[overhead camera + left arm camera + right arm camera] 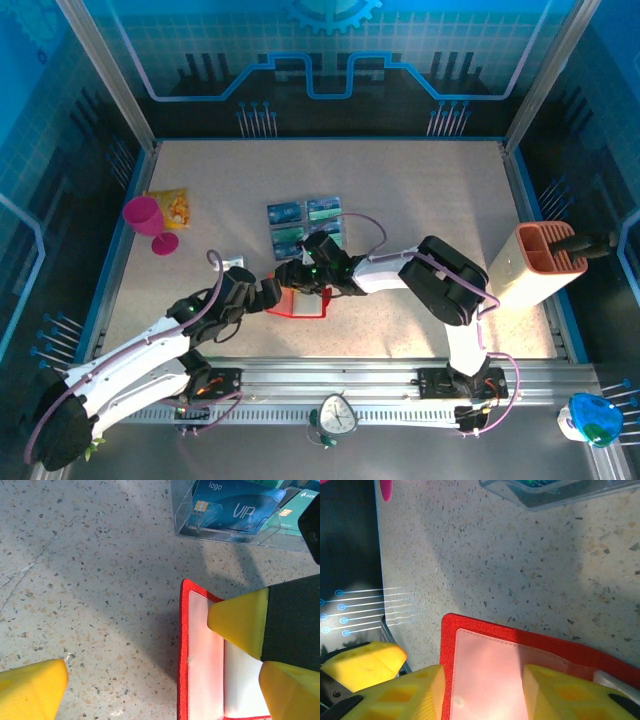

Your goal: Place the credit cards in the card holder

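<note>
Speckled table (420,200): card holder (184,650) open flat, long axis left-right.

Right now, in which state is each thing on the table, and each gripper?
Red flat card holder: open, lying flat.
Blue and teal credit cards: outside it, in a clear case.
Left gripper: open, around the holder's edge.
Right gripper: open, over the holder.
Pink plastic goblet: upright.

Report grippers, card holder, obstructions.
Left gripper wide open at edge of red rectangular card holder. Right gripper part-open over its pocket. Blue, teal cards in clear tray.
</note>
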### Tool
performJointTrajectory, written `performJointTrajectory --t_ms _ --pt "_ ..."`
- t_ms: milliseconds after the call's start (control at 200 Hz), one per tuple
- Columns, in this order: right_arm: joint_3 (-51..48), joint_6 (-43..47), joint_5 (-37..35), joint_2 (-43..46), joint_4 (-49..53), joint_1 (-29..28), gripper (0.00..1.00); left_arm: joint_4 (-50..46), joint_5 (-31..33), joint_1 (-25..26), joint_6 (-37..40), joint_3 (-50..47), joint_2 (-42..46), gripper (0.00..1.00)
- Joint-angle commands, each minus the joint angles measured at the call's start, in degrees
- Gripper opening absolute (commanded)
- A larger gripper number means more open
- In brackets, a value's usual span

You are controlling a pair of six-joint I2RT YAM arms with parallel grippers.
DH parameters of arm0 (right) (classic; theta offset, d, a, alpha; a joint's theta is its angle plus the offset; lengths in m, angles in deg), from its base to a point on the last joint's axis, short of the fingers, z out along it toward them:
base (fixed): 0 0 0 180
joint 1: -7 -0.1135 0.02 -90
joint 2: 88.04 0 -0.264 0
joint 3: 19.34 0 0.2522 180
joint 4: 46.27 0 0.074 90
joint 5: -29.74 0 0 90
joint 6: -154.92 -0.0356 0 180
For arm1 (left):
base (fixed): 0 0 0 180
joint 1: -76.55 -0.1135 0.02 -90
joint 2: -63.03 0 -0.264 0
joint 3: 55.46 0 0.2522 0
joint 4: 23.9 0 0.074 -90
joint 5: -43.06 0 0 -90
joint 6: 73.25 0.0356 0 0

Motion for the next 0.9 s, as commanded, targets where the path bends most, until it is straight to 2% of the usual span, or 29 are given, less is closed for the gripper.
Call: performJointTrajectory --t_ms 0,215,330,440,635,896 --pt "-0.89 -1.41 1.07 -0.06 -2.97 -0.66 0.47 1.01 -1.55 -0.51 0.78 -1.94 -0.29 0.99" --pt "-1.96 -0.97 1.09 1.02 -2.74 -0.31 0.45 1.56 -0.88 -1.18 -0.01 -1.85 -1.49 0.99" --pt "-2.91 -1.28 1.03 1.10 -3.38 -0.35 0.43 0.57 -0.93 -4.29 0.10 0.54 -2.63 0.99" --pt "-3.54 -1.36 0.84 0.94 -3.66 -0.33 0.43 -0.76 -1.54 -10.00 0.32 3.40 -5.41 0.99" --pt "-3.93 -1.03 0.31 0.87 -3.22 -0.40 0.43 1.18 -6.08 -20.02 2.27 9.81 -14.97 0.99" --pt "-3.99 -0.97 -0.20 0.55 -3.36 -0.41 0.42 2.18 -4.82 -23.83 3.21 19.28 -29.88 0.99"
